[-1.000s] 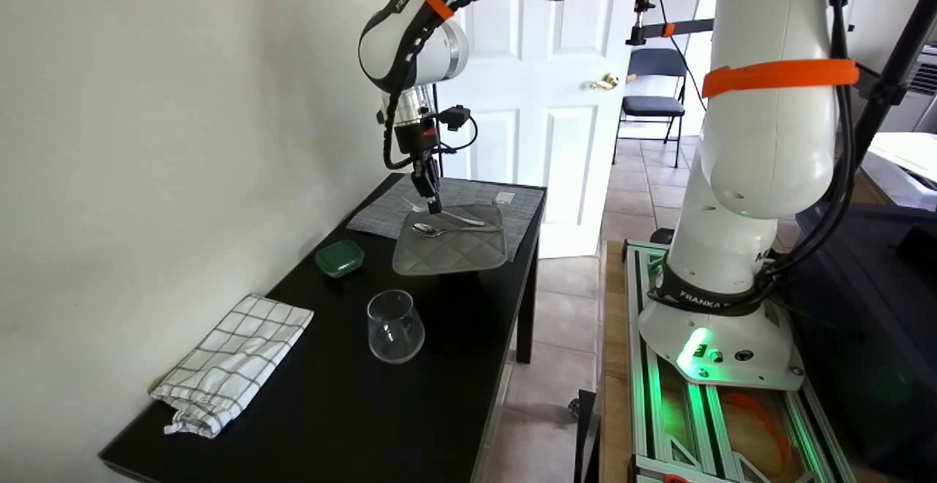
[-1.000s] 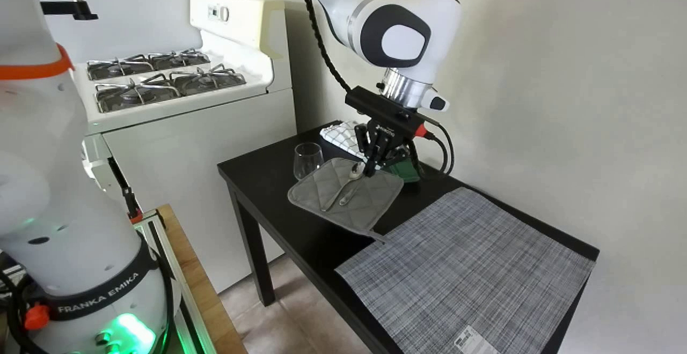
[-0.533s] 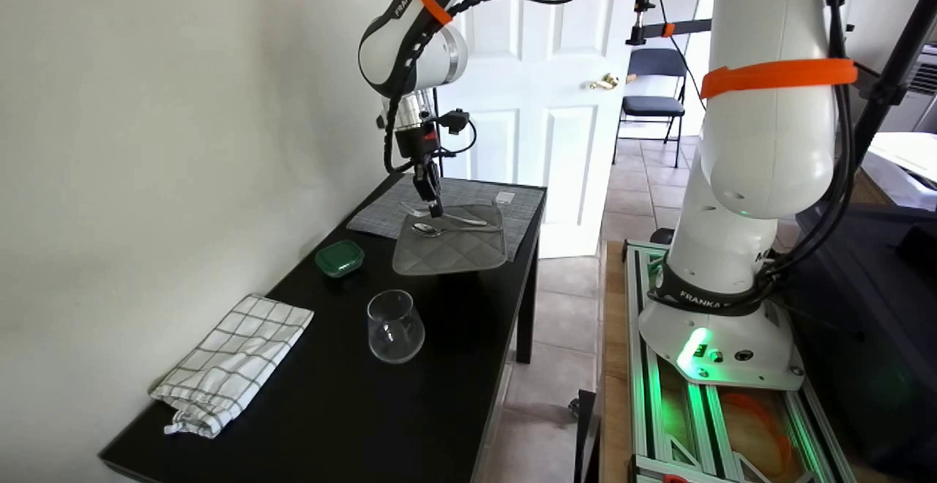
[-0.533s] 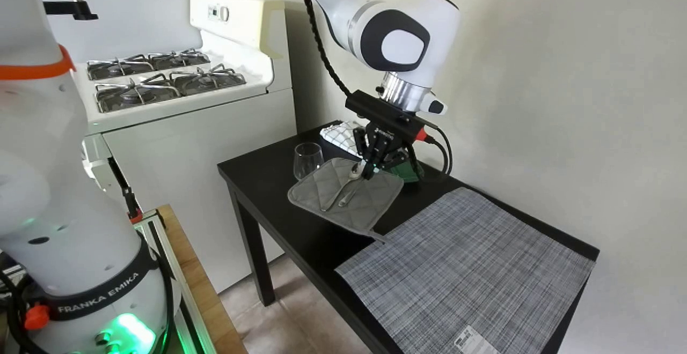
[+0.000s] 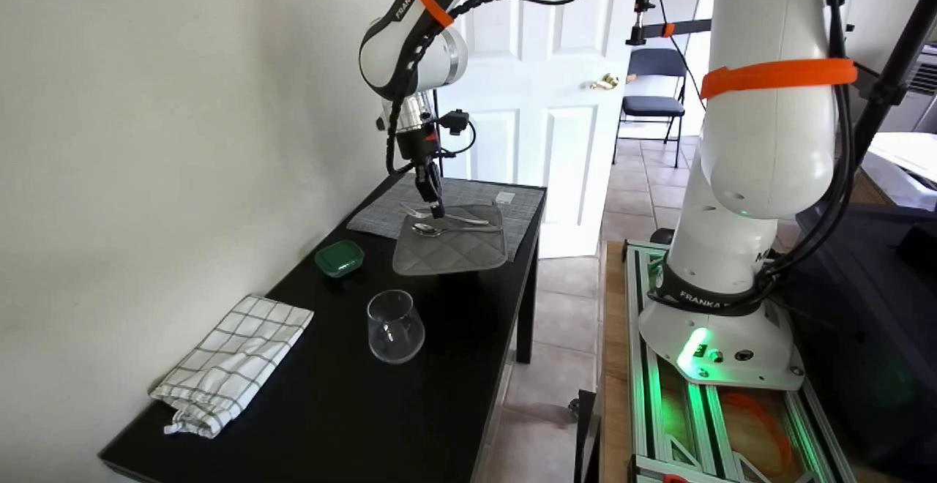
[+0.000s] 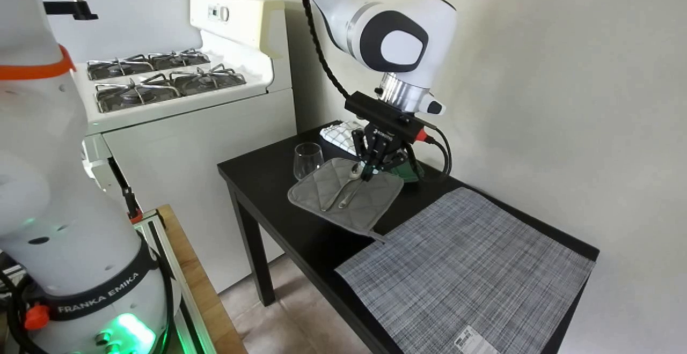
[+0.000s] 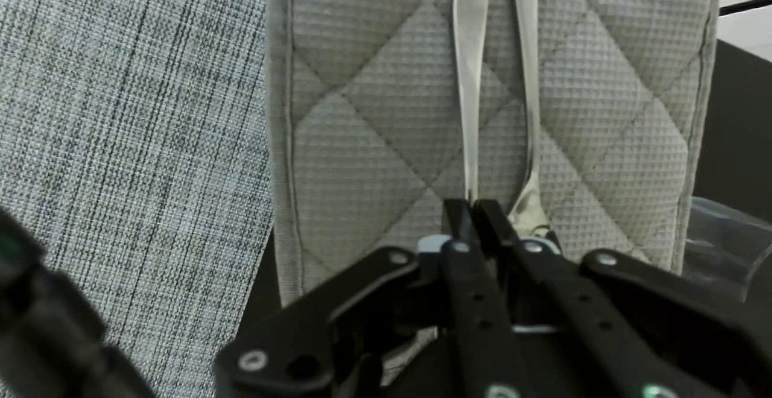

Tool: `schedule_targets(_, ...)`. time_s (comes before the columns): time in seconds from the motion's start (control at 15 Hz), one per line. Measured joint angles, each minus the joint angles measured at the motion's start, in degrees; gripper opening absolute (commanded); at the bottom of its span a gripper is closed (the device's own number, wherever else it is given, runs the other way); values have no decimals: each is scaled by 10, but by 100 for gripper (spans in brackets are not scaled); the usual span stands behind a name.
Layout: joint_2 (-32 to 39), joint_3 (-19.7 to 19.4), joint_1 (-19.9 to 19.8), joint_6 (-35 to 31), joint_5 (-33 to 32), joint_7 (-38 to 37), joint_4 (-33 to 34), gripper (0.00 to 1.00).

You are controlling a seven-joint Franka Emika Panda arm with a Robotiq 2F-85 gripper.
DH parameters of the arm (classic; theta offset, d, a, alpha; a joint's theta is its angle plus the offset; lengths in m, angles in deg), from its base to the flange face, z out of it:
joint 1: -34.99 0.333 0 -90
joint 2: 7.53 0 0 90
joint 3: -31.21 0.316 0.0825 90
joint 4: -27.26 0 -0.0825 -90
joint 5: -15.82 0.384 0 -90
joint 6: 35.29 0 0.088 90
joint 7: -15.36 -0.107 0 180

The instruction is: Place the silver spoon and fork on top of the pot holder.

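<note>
One fork point(image 7: 470, 54), neck pinched by the claw point(image 7: 471, 204), extends its handle away over the pot holder point(image 7: 368, 138), just left of and nearly parallel to the spoon point(image 7: 531, 84) in the wrist view.

The pot holder point(image 7: 374, 145) is grey with diamond quilting, the fork point(image 7: 469, 66) and spoon point(image 7: 531, 78) silver, the gripper point(image 7: 473, 208) black, the mat point(image 6: 472, 273) mottled grey with dark lines, the towel point(image 5: 238, 355) white with a dark check, the container point(image 5: 340, 257) green, the table point(image 5: 359, 421) black, and the arm point(image 5: 772, 150) white with orange bands point(image 5: 779, 78).
</note>
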Motion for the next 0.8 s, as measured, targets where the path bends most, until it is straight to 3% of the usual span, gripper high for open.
schedule_targets(0.4,0,1,0,0,-6,3,-7,4)
schedule_targets(0.47,0,1,0,0,-6,4,-9,16)
schedule_targets(0.6,-1,1,0,0,-6,6,-13,18)
schedule_targets(0.8,-1,2,0,0,-6,7,-15,46)
